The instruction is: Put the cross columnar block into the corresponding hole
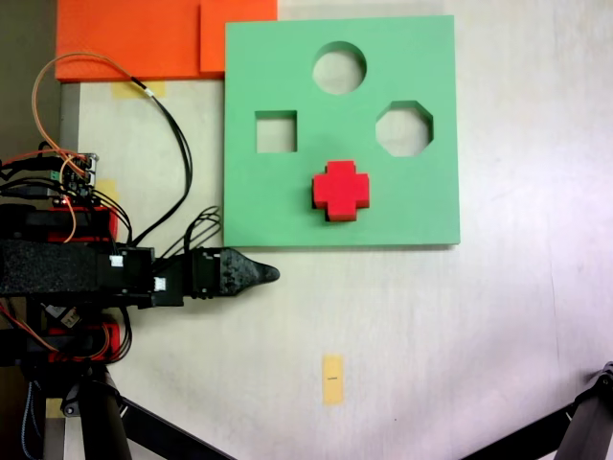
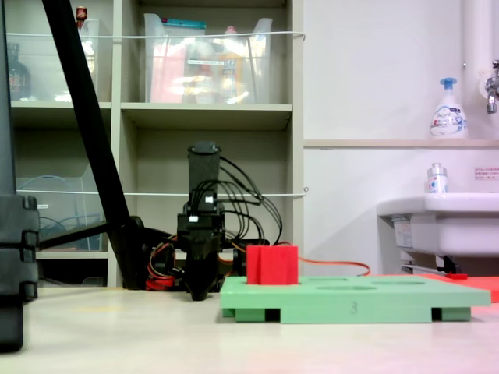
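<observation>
The red cross columnar block [image 1: 340,190] stands upright on the green foam board [image 1: 421,211], near the middle of its lower edge in a fixed view. Seen from the side, the block [image 2: 272,265] rises well above the board [image 2: 355,299]. The corresponding hole is hidden under the block, and I cannot tell how deep the block sits. My gripper [image 1: 269,273] rests on the table left of and below the board, apart from it, its jaws together in a single point with nothing between them. From the side the gripper [image 2: 199,294] points down at the table.
The board also has a round cutout [image 1: 339,68], a square cutout [image 1: 276,132] and an octagonal cutout [image 1: 403,128]. Orange foam sheets [image 1: 144,38] lie at the top left. A yellow tape mark [image 1: 332,379] sits on the table below, and tripod legs [image 1: 584,422] cross the lower corners.
</observation>
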Tool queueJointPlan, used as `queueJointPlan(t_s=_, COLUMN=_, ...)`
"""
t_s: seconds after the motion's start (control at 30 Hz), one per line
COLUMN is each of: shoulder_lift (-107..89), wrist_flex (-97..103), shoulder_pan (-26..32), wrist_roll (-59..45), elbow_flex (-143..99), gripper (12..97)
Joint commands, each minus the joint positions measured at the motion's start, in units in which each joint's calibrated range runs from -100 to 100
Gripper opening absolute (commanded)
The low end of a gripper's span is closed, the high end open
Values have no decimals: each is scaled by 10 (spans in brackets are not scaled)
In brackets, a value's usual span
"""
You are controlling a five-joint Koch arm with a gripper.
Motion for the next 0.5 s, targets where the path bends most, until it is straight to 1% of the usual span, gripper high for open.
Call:
queueJointPlan(t_s=0.0, shoulder_lift=-4, wrist_flex=-52, shoulder_pan=-2, wrist_roll=1, elbow_flex=-11, gripper=461)
queueJointPlan(t_s=0.07, shoulder_lift=-4, wrist_flex=-54, shoulder_pan=-4, wrist_roll=0, elbow_flex=-11, gripper=499)
queueJointPlan(t_s=0.47, shoulder_lift=-4, wrist_flex=-54, shoulder_pan=-5, wrist_roll=0, elbow_flex=-11, gripper=499)
